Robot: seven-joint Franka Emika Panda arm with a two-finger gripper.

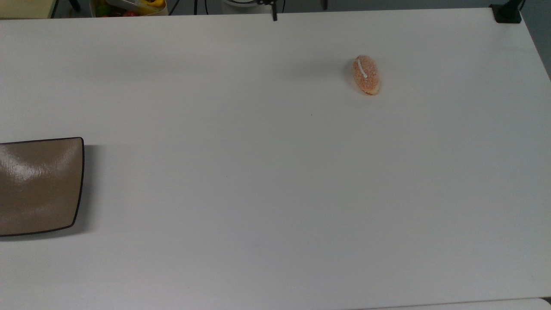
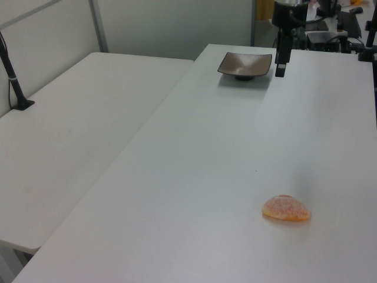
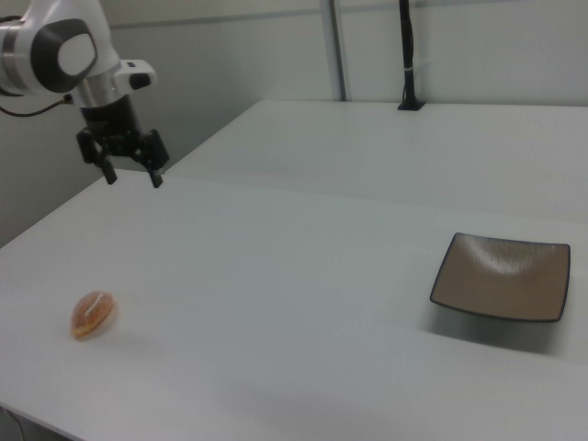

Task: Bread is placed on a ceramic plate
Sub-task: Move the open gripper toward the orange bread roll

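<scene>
The bread (image 1: 366, 74), a small orange speckled roll with a white stripe, lies on the white table toward the top view's upper right; it also shows as the bread (image 2: 286, 209) and the bread (image 3: 92, 313). The brown square ceramic plate (image 1: 38, 185) sits empty at the top view's left edge, far from the roll, and is seen again as the plate (image 2: 244, 63) and the plate (image 3: 501, 276). My gripper (image 3: 133, 177) hangs open above the table's far edge, holding nothing, well short of the bread. In the left view the gripper (image 2: 281, 68) hovers beside the plate's right side.
A black clamp post (image 1: 508, 13) stands at the table's corner in the top view's upper right. A bin of colourful items (image 1: 129, 6) sits beyond the far edge. A second white table (image 2: 88, 118) adjoins, with a black pole (image 3: 407, 55) on it.
</scene>
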